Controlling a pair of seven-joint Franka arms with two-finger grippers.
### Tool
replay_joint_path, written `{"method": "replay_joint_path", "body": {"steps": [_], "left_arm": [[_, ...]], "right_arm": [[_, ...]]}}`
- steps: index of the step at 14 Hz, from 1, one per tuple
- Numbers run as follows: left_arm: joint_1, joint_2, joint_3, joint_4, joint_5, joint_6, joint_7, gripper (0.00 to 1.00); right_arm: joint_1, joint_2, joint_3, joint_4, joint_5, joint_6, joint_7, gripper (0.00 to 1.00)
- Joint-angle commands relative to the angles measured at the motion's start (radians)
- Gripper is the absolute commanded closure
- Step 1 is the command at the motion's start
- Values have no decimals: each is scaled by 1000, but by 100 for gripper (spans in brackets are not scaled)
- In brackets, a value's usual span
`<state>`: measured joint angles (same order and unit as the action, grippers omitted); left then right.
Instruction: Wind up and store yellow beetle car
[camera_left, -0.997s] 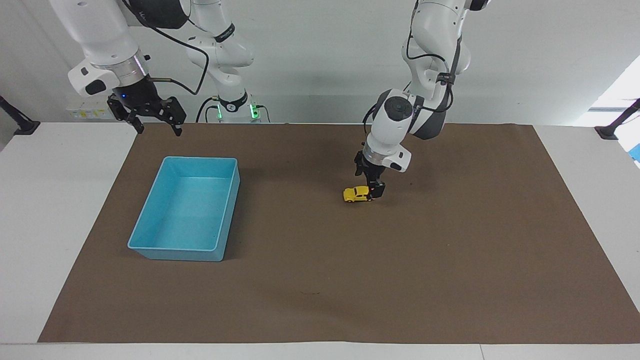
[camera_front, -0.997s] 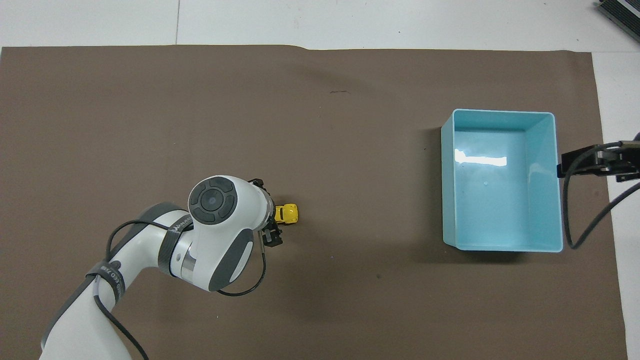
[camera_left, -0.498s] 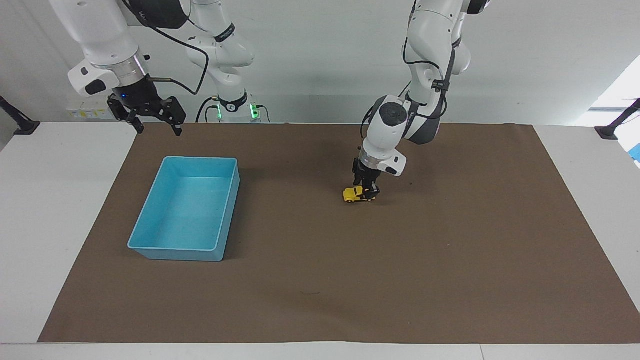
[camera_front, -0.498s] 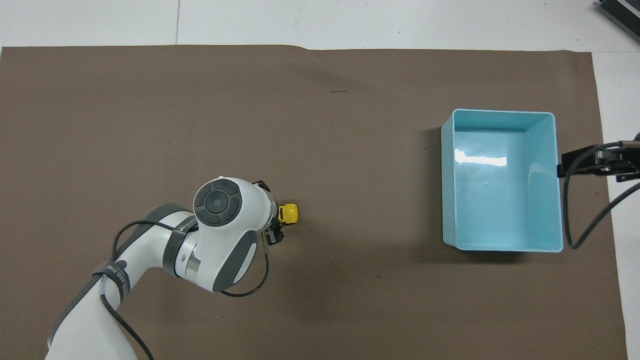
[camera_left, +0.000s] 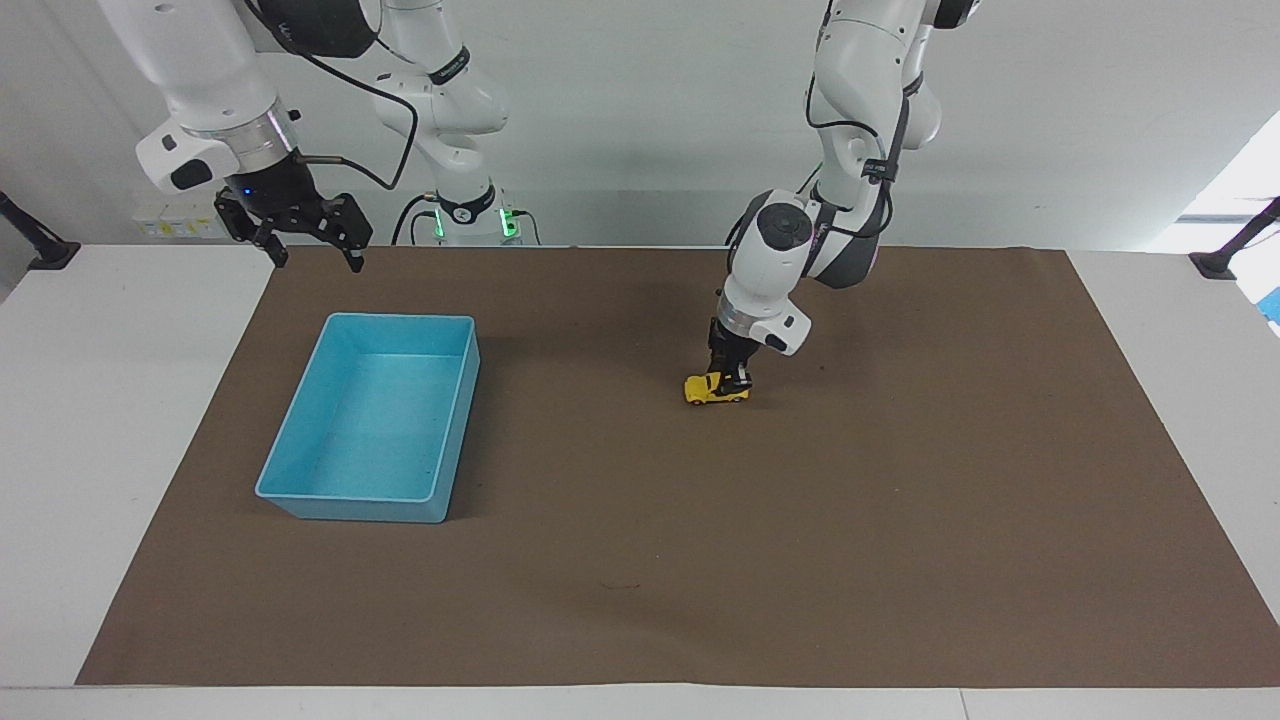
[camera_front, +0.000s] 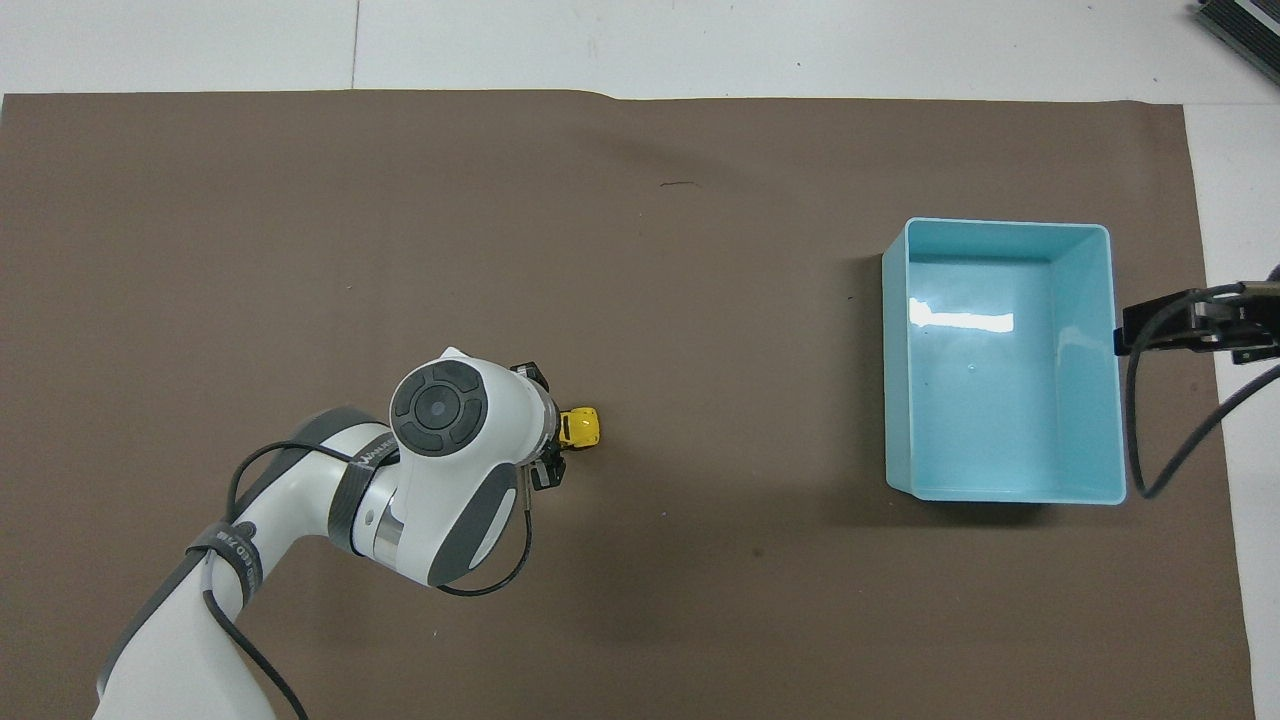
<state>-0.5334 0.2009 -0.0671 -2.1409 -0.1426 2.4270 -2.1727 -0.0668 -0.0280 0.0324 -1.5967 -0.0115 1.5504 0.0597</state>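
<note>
Fingers (camera_left: 738, 377) clamping yellow beetle car (camera_left: 712, 390); arm lettering unreadable

A white table (camera_left: 120, 420) carries a brown mat (camera_left: 800, 560), with a blue tray (camera_left: 300, 490) and yellow beetle car (camera_left: 712, 391) on it.

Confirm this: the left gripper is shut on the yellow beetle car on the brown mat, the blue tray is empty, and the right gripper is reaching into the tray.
One error. The right gripper is not in the blue tray; the facing view shows it waiting open in the air near the tray's robot-side end. The left gripper is shut on the yellow beetle car on the brown mat, and the tray is empty.
</note>
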Motion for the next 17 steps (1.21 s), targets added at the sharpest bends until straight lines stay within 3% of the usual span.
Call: {"method": "replay_joint_path", "body": {"steps": [1,17], "left_arm": [[-4,2,16,-28,5,23,42,100],[247,-38,20,-174,5,27,209,99]], "right_arm": [[-10,-13,11,-6,10,-9,0,0],[-10,-13,11,-6,10,-9,0,0]]}}
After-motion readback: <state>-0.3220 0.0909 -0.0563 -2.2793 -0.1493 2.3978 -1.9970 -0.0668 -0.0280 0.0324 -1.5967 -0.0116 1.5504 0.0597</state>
